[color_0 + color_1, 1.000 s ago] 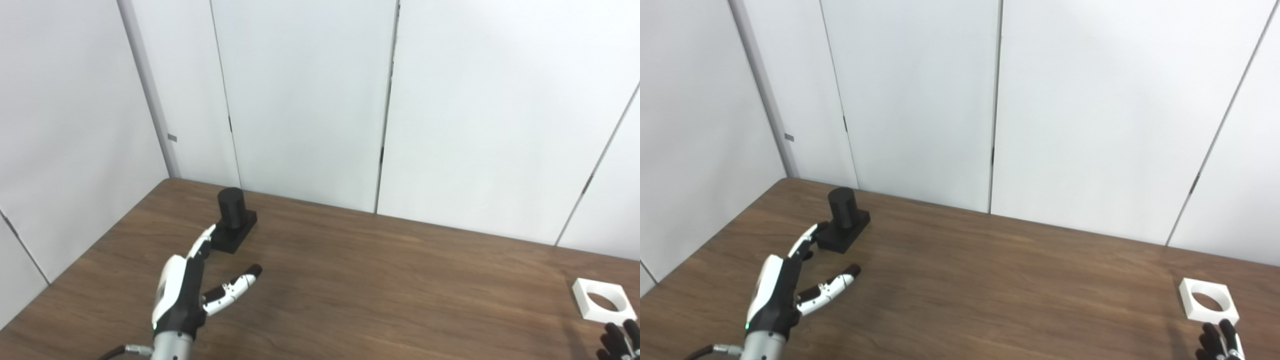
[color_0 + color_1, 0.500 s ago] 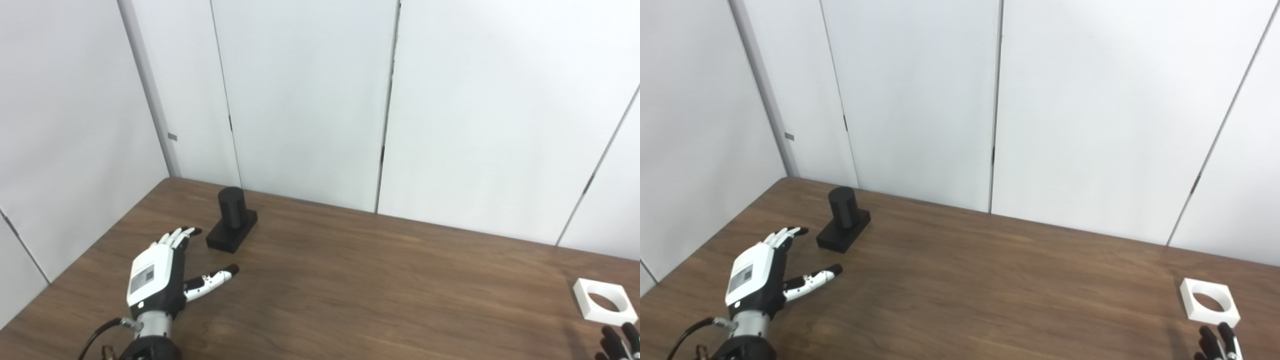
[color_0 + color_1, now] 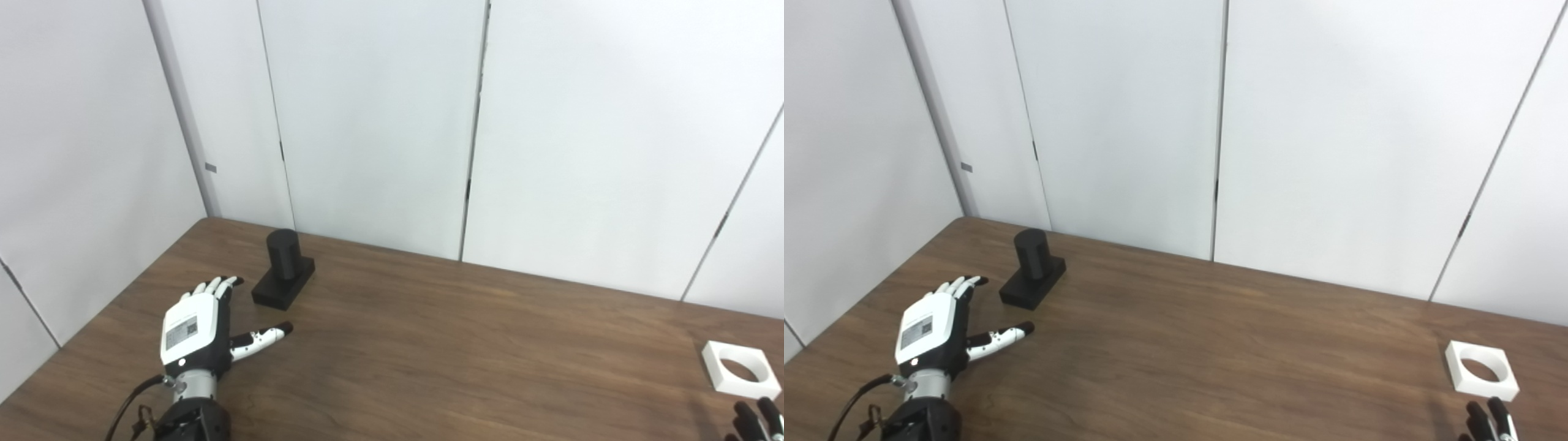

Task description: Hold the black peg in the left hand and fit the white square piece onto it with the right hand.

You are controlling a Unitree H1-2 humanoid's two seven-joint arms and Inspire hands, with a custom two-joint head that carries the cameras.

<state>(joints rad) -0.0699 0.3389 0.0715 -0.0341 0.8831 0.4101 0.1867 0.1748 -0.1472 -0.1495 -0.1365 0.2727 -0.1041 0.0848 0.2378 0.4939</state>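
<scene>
The black peg (image 3: 283, 267), a round post on a flat black base, stands upright on the brown table (image 3: 465, 349) near its far left corner. My left hand (image 3: 197, 324) lies flat just to the near left of the peg, open, fingers stretched out and thumb spread, touching nothing. The white square piece (image 3: 740, 369) with a round hole lies flat at the table's right edge. Of my right hand (image 3: 756, 422) only dark fingertips show at the bottom right corner, a little in front of the white piece and apart from it.
White wall panels (image 3: 380, 122) close off the table at the back and on the left. The table's left edge runs close beside my left hand.
My left hand has turned from edge-on to back-upward, drawn back toward me and settled low by the peg. The right fingertips have sunk slightly lower in the picture. Peg and white piece have not moved.
</scene>
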